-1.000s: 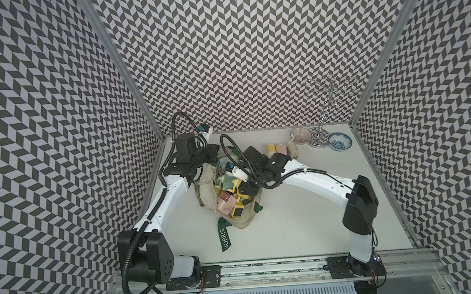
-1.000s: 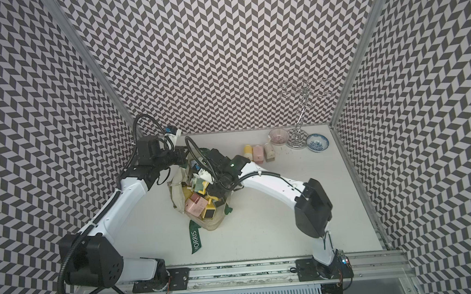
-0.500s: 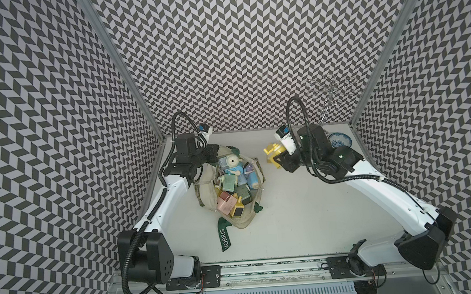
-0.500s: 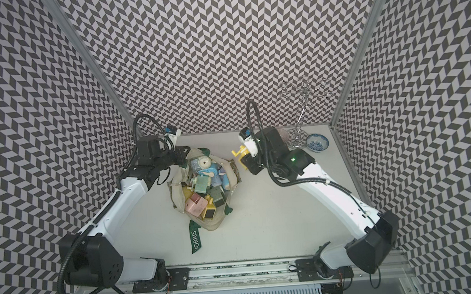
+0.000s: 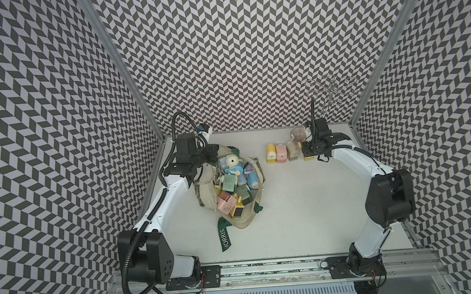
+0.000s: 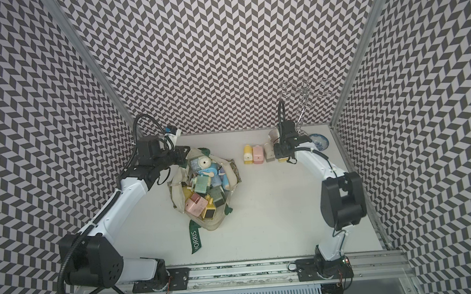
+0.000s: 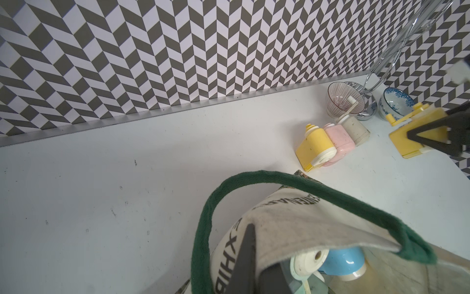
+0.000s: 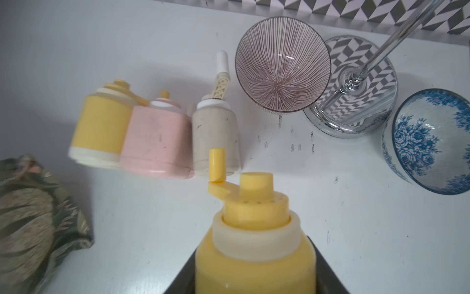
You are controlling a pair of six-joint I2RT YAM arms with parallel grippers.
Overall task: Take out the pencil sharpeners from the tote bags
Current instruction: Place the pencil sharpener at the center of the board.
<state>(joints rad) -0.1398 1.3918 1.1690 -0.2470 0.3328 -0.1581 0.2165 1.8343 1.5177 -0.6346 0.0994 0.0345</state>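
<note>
The cream tote bag point(image 5: 206, 195) lies open left of centre, and several pastel pencil sharpeners point(image 5: 231, 182) are piled inside it. My left gripper point(image 5: 210, 155) is shut on the bag's far rim and holds the cloth point(image 7: 305, 219) up. Near the back wall stand three sharpeners in a row: yellow point(image 5: 270, 153), pink point(image 5: 281, 153) and beige point(image 5: 292, 151). Just right of the beige one, my right gripper point(image 5: 308, 155) is shut on a yellow crank sharpener point(image 8: 254, 254). It is held low over the table; whether it touches I cannot tell.
A striped bowl point(image 8: 282, 63), a chrome stand point(image 8: 353, 101) and a blue floral bowl point(image 8: 429, 142) crowd the back right corner, close behind the right gripper. The green "MORRIS" strap point(image 5: 225, 236) trails toward the front. Patterned walls close in three sides.
My right arm has swung from above the bag to the back right, carrying the yellow sharpener down beside the row of three. The left gripper has kept its hold on the bag.
</note>
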